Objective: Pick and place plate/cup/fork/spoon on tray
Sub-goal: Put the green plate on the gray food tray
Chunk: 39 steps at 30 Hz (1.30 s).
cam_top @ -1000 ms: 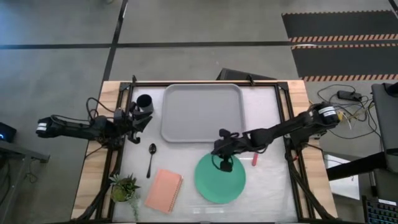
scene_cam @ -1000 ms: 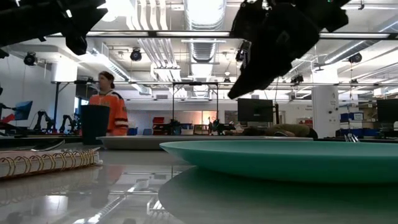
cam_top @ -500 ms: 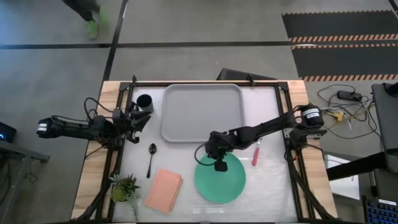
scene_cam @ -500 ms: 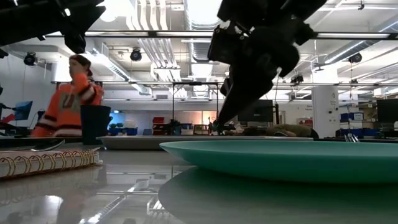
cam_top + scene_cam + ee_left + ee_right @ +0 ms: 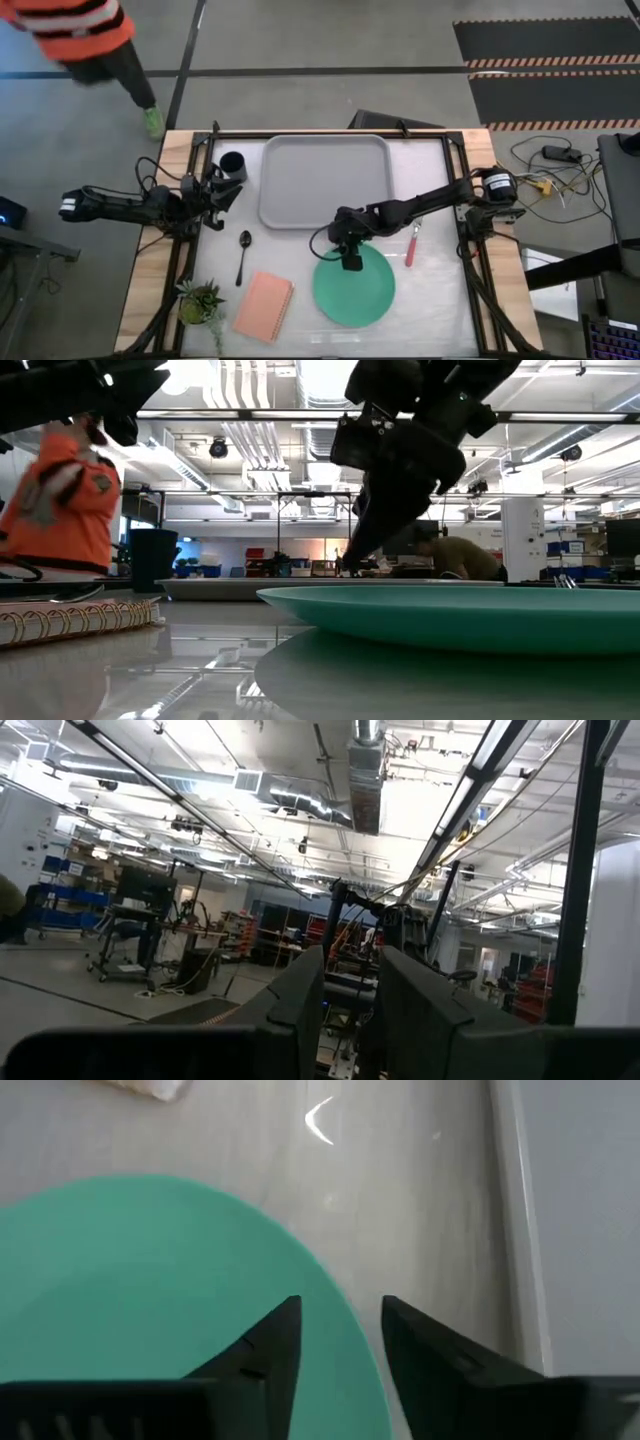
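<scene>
Shifted since a second ago: right gripper [image 5: 351,262], lowered towards the round flat mint-green plate [image 5: 355,291] at its rim on the tray side. Person in an orange top, then far behind the table, now close at its far left corner.

Right gripper poised above the plate's edge, pointing down, fingers [image 5: 262,1352] parted a little with the rim lying between them in the right wrist view; nothing held yet. Tips apparently just above the rim in the low view, contact not certain.

Step in hand, by judgement: picking up the plate, first of the four items. Large light-grey rectangular tray [image 5: 325,181] bare, just beyond the plate. Small near-black cylindrical cup [image 5: 232,163] upright beside the tray's left end, near the waiting left gripper [image 5: 218,193]; that gripper's fingers narrowly parted in its own wrist view, gripping nothing. Slim all-black spoon [image 5: 243,255] lying below the cup, left of the plate. Red-handled fork [image 5: 411,243] lying right of the plate, near the table's right rail.

Next move, likely: lower until one finger slips under the rim and the other rests on top, close firmly, lift, carry over the tray's raised rim.
</scene>
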Tool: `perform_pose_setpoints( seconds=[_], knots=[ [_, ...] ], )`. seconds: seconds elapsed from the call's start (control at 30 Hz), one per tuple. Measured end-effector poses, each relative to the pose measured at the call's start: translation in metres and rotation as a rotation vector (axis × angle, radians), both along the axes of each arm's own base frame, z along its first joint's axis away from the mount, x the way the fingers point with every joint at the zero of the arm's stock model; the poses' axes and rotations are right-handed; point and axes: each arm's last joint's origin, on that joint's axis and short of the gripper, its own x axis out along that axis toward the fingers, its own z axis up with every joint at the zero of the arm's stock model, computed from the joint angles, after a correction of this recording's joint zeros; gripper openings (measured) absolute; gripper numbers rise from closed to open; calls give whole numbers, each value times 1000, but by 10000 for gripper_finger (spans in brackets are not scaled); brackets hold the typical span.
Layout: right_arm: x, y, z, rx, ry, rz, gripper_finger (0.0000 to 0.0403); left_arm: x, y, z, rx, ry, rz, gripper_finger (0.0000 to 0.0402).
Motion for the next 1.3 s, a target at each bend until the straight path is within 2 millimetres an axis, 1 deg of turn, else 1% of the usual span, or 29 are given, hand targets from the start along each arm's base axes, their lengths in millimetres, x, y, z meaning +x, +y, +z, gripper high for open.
perform_pose_setpoints(
  seconds=[0.17,0.37,0.67,1.13,1.3],
  knots=[
    [-3,-1,-5,-42,11,-12,162,0,0,0,0,1,0,83],
    [-6,-2,-9,-49,26,-17,173,0,0,0,1,-1,1,83],
    [-15,-3,-21,-38,71,-39,175,0,0,0,1,0,1,83],
    [-17,-3,-23,-10,81,-61,176,0,0,0,2,0,1,83],
    [-18,-3,-25,-5,88,-70,165,0,0,0,2,0,1,83]
  ],
)
